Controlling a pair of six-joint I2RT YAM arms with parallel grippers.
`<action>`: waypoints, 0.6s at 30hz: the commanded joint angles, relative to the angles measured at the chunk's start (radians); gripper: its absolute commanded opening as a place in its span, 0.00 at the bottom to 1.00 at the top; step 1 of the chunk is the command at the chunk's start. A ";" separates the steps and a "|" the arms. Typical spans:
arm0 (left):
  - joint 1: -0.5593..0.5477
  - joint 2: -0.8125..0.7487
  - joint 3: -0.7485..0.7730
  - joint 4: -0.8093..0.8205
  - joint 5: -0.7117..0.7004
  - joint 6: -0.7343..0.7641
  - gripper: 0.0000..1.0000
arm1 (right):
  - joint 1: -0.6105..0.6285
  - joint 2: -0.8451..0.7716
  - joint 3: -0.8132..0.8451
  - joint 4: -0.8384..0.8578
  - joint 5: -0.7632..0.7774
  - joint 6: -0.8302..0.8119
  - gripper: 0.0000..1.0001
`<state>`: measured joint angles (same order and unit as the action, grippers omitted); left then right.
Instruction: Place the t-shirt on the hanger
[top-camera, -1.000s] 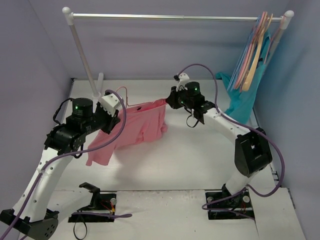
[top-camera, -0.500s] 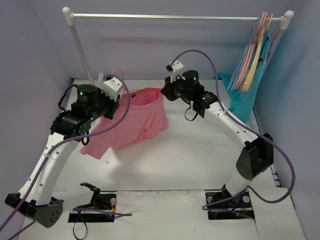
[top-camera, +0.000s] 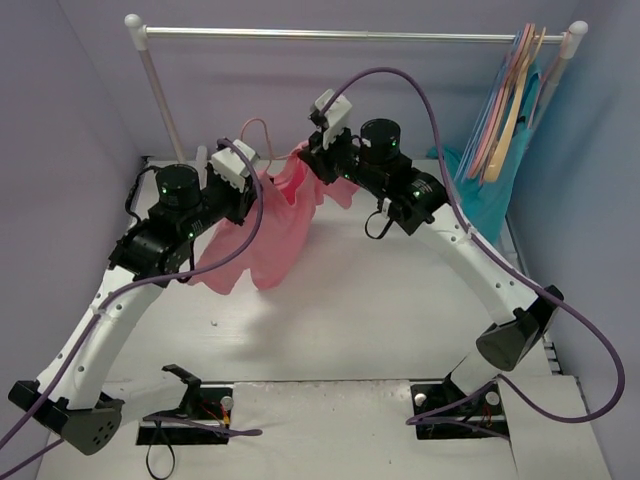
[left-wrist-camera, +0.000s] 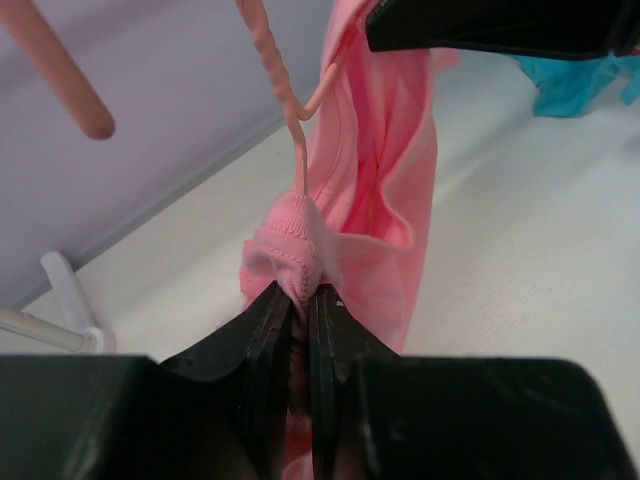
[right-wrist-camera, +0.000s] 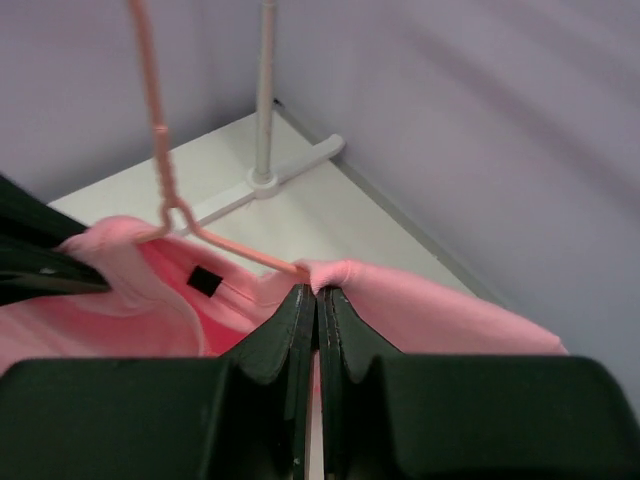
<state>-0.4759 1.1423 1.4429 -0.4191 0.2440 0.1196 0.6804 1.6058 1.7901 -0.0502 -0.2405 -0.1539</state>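
Top view: both arms have risen and drawn together since a second ago, hoisting the t-shirt higher above the worktop, bunched between them.

Left wrist: left jaws clamped on collar fabric below the hanger neck.

Right wrist: right jaws pinched together on the shirt's edge at the hanger's arm.

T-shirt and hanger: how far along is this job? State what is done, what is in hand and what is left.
Done: the hanger sits inside the neck of the t-shirt, hook poking out above. In hand: the left hand and right hand are each shut on a bunched shoulder, holding the garment up. Left: the fabric looks gathered, so it probably needs spreading before release.
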 joint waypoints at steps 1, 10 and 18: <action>0.000 -0.045 -0.073 0.167 0.008 -0.053 0.00 | 0.021 -0.046 -0.059 0.006 -0.017 -0.055 0.00; 0.000 -0.133 -0.298 0.339 -0.084 -0.097 0.00 | 0.022 -0.181 -0.398 0.081 -0.032 -0.024 0.00; 0.000 -0.168 -0.430 0.469 0.000 -0.109 0.00 | 0.022 -0.181 -0.446 0.056 -0.106 -0.016 0.07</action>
<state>-0.4759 1.0111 1.0107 -0.1448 0.1989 0.0319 0.7059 1.4826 1.3399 -0.0635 -0.2947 -0.1688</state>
